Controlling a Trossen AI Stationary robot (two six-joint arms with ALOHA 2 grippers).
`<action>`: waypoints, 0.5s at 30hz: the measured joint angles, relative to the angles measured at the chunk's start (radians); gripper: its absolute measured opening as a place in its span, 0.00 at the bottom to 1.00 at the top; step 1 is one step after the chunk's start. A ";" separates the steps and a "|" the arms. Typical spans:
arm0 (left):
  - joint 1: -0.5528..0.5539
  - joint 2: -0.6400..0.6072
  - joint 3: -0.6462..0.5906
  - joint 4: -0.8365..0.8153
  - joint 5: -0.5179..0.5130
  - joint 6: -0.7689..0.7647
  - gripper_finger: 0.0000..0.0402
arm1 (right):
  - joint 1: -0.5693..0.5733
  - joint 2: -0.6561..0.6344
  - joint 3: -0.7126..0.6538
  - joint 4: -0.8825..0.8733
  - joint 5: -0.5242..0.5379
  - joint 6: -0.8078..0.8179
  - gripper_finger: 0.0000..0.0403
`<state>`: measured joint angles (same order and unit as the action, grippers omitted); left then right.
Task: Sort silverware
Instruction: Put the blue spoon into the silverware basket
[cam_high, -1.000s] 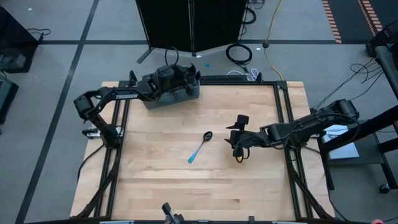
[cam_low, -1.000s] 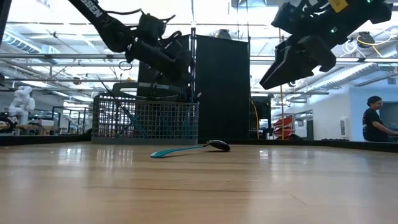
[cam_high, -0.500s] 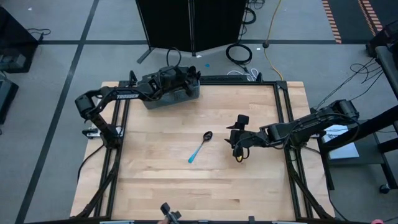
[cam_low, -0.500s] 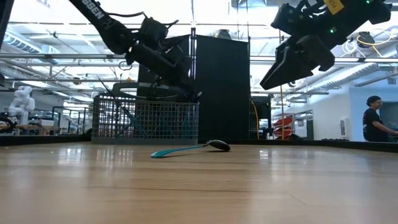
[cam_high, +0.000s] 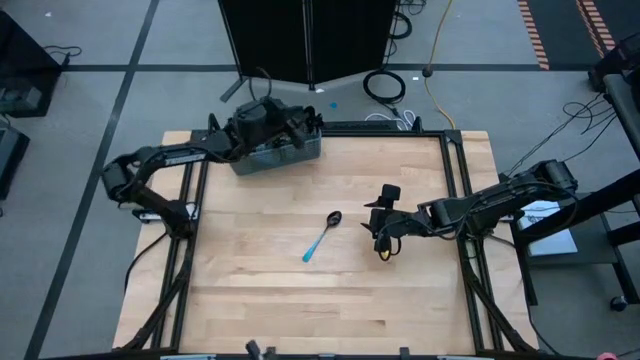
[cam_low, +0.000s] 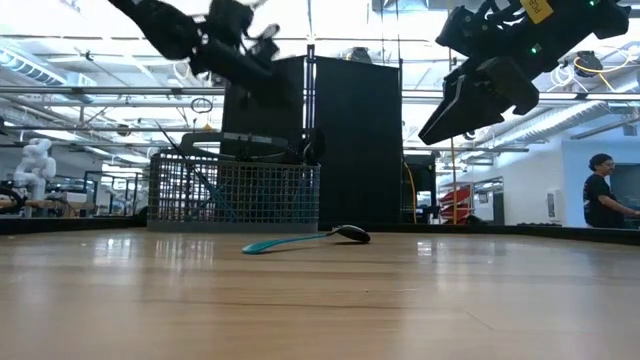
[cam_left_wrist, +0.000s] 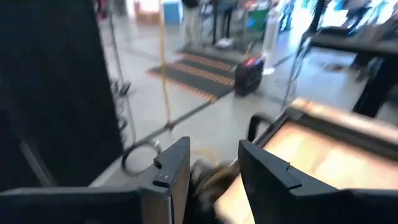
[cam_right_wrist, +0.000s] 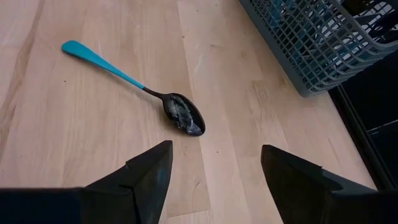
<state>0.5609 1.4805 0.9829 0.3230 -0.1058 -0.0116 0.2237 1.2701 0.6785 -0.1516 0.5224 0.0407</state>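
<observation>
a blue-handled spoon (cam_high: 322, 236) lies near the counter (cam_high: 400, 300) centre, dark bowl toward one o'clock. the right tool (cam_high: 383, 232) hovers at three o'clock of it, fingers spread wide, empty. the left tool (cam_high: 300, 128) sits above the mesh basket (cam_high: 275, 155) at eleven o'clock, fingers parted, seemingly empty, though that view is blurred.

A pale wooden table (cam_high: 400, 290) with visible grain and a soft sheen carries a spoon (cam_right_wrist: 138, 91) whose smooth turquoise plastic handle meets a dark, glossy metallic bowl. Beside it stands a grey wire-mesh basket (cam_right_wrist: 317, 43), its coated grid matt. The right gripper's fingers (cam_right_wrist: 146, 180) look like matt black plastic, as does the black frame (cam_high: 455, 180) edging the table.
</observation>
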 joint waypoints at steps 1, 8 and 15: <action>-0.011 -0.025 0.000 0.000 0.001 0.000 0.33 | 0.000 0.000 0.000 0.000 0.000 0.000 0.60; -0.201 -0.105 0.000 -0.074 0.075 -0.035 0.33 | 0.000 0.000 0.000 0.002 0.000 0.000 0.60; -0.544 0.029 -0.001 -0.072 -0.076 -0.089 0.33 | 0.004 0.000 0.000 0.002 -0.004 0.018 0.60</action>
<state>0.0166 1.5099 0.9817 0.2506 -0.1822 -0.1004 0.2276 1.2701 0.6785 -0.1498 0.5182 0.0589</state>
